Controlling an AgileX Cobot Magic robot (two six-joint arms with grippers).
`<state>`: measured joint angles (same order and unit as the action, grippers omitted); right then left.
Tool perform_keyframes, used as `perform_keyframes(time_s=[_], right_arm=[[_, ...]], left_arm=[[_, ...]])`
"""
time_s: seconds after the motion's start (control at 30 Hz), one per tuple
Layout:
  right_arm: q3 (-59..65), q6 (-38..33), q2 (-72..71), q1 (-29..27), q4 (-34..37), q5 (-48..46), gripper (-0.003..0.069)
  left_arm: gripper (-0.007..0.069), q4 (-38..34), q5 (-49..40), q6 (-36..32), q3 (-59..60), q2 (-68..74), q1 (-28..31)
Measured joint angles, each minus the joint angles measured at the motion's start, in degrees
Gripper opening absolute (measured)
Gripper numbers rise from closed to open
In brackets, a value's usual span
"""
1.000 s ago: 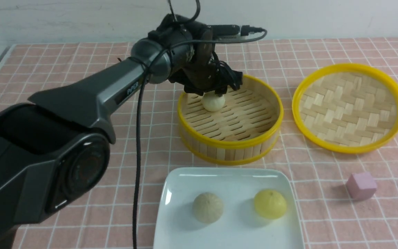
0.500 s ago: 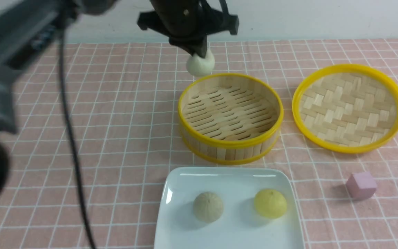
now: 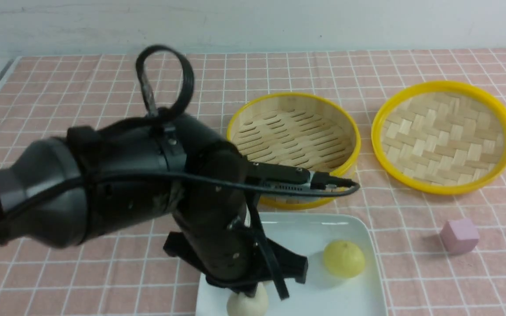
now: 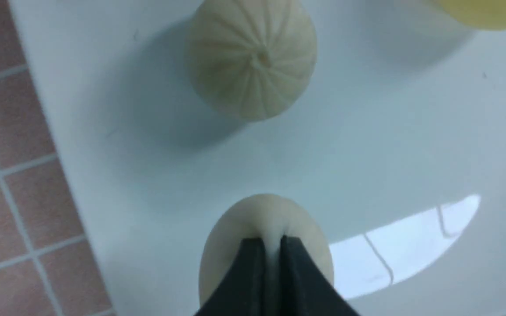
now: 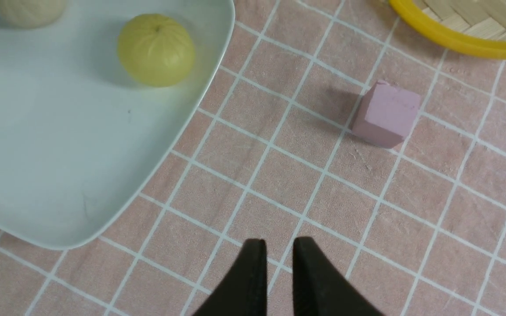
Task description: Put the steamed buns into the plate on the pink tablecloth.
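My left gripper (image 3: 250, 292) is shut on a pale steamed bun (image 3: 248, 303), pinching its top, low over the near left part of the white plate (image 3: 323, 228). In the left wrist view the gripper (image 4: 272, 240) grips that bun (image 4: 266, 215) over the plate (image 4: 367, 153); I cannot tell if the bun touches it. A second pale bun (image 4: 251, 59) lies on the plate just beyond, hidden by my arm in the front view. The yellow bun (image 3: 343, 258) lies on the plate's right side. My right gripper (image 5: 278, 241) is partly open and empty above the pink tablecloth (image 5: 279, 175), right of the plate.
The bamboo steamer basket (image 3: 354, 145) stands behind the plate with nothing in it. Its woven lid (image 3: 444, 85) lies to the right. A small pink cube (image 3: 459, 235) sits on the cloth right of the plate, ahead of my right gripper.
My left gripper lifted the pale bun out of the steamer basket, rose, then swung toward me and down over the plate. The right arm has not moved.
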<state>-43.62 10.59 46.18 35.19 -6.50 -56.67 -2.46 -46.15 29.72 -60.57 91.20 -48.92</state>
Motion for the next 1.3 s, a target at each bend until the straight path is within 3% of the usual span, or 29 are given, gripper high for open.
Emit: perform_keyframes(time_s=[0.23,0.33,0.37,0.5,0.6,0.7,0.8,0.83,0.97,1.1,1.3], right_arm=[[0.0,0.0,0.0,0.0,-0.1,-0.4,0.0119],[-0.1,-0.1,-0.7,0.0,0.0,-3.4,0.0041],[-0.1,-0.1,-1.7,0.0,0.1,-5.4,-0.0004],[-0.2,-0.2,-6.9,0.0,0.3,-12.3,-0.0011],[0.3,-0.1,-11.6,0.0,1.3,-13.6,-0.0011],[5.7,-0.1,-20.6,0.0,2.6,-3.8,-0.0011],[12.8,-0.1,-25.6,0.0,2.7,10.7,-0.0011],[18.0,-0.3,-27.8,0.0,2.7,20.3,-0.0011],[24.3,-1.2,-29.3,0.0,2.6,35.2,-0.0011],[26.6,-1.3,-29.5,0.0,2.6,41.0,-0.0008],[27.2,-1.3,-29.5,0.0,2.6,41.2,-0.0005]], left_arm=[[0.0061,-1.3,6.2,1.1,3.0,2.8,-1.1],[0.0128,-1.7,6.0,1.1,3.1,5.5,-1.1],[0.0187,-2.1,6.5,1.1,3.0,6.5,-1.1],[0.0351,-2.4,5.4,1.1,0.3,6.6,-1.1],[0.043,-1.0,4.0,1.1,-1.5,6.1,-1.1],[0.0496,1.1,3.0,1.1,-3.0,4.3,-1.1],[0.0504,1.6,2.3,1.1,-3.1,3.4,-1.1],[0.0501,1.8,2.0,1.1,-3.1,3.3,-1.1],[0.048,2.0,1.8,1.1,-3.1,3.2,-1.1],[0.0449,2.0,1.5,1.1,-3.1,3.2,-1.1],[0.0395,2.0,1.5,1.1,-3.1,3.2,-1.1]])
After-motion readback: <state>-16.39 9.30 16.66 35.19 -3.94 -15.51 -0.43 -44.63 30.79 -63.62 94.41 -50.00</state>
